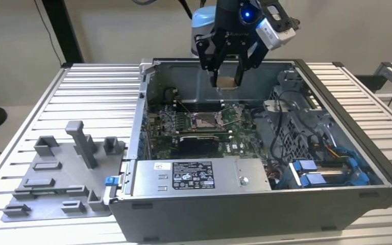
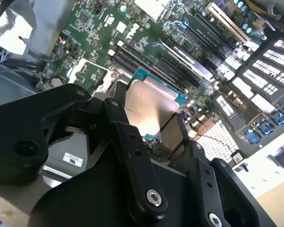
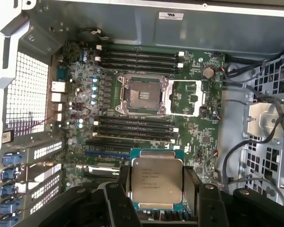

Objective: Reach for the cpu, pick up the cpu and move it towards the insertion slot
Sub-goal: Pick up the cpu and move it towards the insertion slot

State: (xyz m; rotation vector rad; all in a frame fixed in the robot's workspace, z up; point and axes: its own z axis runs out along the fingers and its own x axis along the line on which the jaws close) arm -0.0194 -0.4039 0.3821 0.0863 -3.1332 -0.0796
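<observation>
My gripper [image 1: 227,81] is shut on the cpu [image 1: 226,81], a small flat square chip with a tan underside, held in the air above the open computer case. In both wrist views the cpu [image 3: 155,181] [image 2: 149,106] shows its silvery face between the two black fingers [image 3: 119,194]. The insertion slot [image 1: 205,120] lies below on the green motherboard; its silver frame stands open around a dark centre. In the first wrist view the insertion slot [image 3: 143,94] sits apart from the held chip, with rows of black memory slots between them.
The grey computer case [image 1: 250,204] lies open on a slatted metal table [image 1: 94,92]. A grey plastic tray with upright posts [image 1: 59,173] sits at the exterior view's left. Cables and blue drive clips [image 1: 318,171] fill the case's right side. The power supply [image 1: 196,176] lines the front.
</observation>
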